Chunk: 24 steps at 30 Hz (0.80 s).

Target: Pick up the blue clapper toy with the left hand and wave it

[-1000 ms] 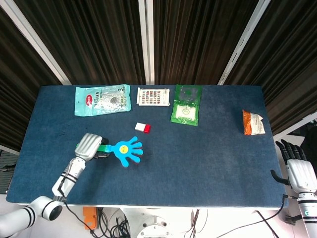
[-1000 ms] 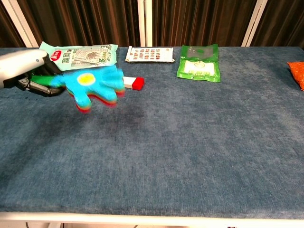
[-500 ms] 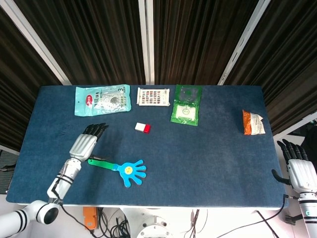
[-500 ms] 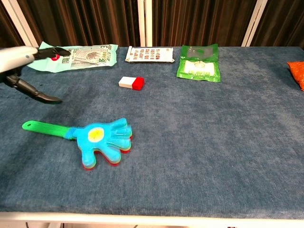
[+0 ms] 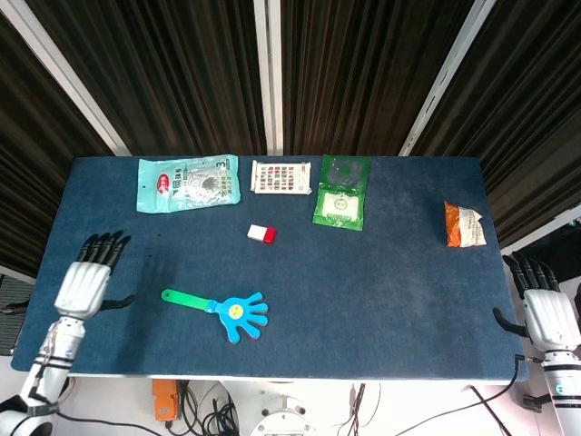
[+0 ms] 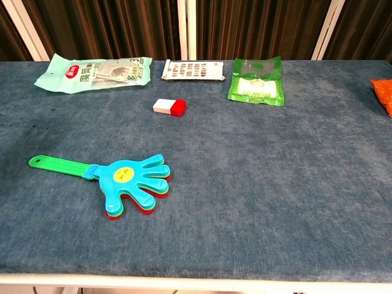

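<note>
The blue clapper toy (image 5: 229, 312) lies flat on the blue table (image 5: 381, 272), near the front left, its green handle pointing left; the chest view shows the clapper toy (image 6: 125, 180) with a yellow face on its palm-shaped head. My left hand (image 5: 85, 280) hovers at the table's left edge, well left of the handle, fingers spread and holding nothing. My right hand (image 5: 541, 307) hangs off the table's right side, fingers spread and empty. Neither hand shows in the chest view.
Along the back lie a teal snack bag (image 5: 188, 182), a small printed card pack (image 5: 280, 177) and a green pouch (image 5: 342, 192). A small white and red block (image 5: 261, 233) sits mid-table behind the clapper. An orange packet (image 5: 463, 224) lies at the right.
My left hand let the clapper go; the toy dropped to the table front left. The hand then opened and drew back left to the table's edge, leaving the chest view.
</note>
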Each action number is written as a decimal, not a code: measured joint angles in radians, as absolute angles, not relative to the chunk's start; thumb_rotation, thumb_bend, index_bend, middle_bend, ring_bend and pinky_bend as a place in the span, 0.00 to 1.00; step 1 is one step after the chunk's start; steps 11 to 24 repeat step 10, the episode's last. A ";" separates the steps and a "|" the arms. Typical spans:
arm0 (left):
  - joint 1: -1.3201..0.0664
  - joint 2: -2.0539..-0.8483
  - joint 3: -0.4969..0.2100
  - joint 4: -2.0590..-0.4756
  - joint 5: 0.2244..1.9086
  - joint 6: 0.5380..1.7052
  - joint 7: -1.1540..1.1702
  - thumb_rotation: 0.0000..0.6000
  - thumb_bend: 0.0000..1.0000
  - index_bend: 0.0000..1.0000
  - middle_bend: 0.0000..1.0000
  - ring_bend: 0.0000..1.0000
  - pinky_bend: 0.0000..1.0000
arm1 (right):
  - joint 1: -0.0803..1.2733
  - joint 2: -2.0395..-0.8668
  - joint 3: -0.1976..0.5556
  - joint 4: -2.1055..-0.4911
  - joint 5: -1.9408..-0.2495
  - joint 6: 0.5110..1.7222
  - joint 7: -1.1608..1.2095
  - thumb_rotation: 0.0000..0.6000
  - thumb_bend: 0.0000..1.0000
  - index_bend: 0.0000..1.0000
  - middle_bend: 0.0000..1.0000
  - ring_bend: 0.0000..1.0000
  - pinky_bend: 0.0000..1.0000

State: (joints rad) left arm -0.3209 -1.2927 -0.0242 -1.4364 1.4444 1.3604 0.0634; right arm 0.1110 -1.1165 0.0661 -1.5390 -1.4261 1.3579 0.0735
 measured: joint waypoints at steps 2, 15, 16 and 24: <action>-0.281 -1.270 -0.010 -1.428 1.444 1.395 0.054 0.76 0.00 0.00 0.00 0.00 0.00 | 0.114 -1.120 0.067 -1.545 -1.425 1.355 0.062 1.00 0.21 0.00 0.00 0.00 0.00; -0.178 -1.237 0.009 -1.390 1.427 1.474 -0.005 0.73 0.00 0.00 0.00 0.00 0.00 | 0.122 -1.132 0.061 -1.569 -1.427 1.346 0.016 1.00 0.21 0.00 0.00 0.00 0.00; -0.178 -1.237 0.009 -1.390 1.427 1.474 -0.005 0.73 0.00 0.00 0.00 0.00 0.00 | 0.122 -1.132 0.061 -1.569 -1.427 1.346 0.016 1.00 0.21 0.00 0.00 0.00 0.00; -0.178 -1.237 0.009 -1.390 1.427 1.474 -0.005 0.73 0.00 0.00 0.00 0.00 0.00 | 0.122 -1.132 0.061 -1.569 -1.427 1.346 0.016 1.00 0.21 0.00 0.00 0.00 0.00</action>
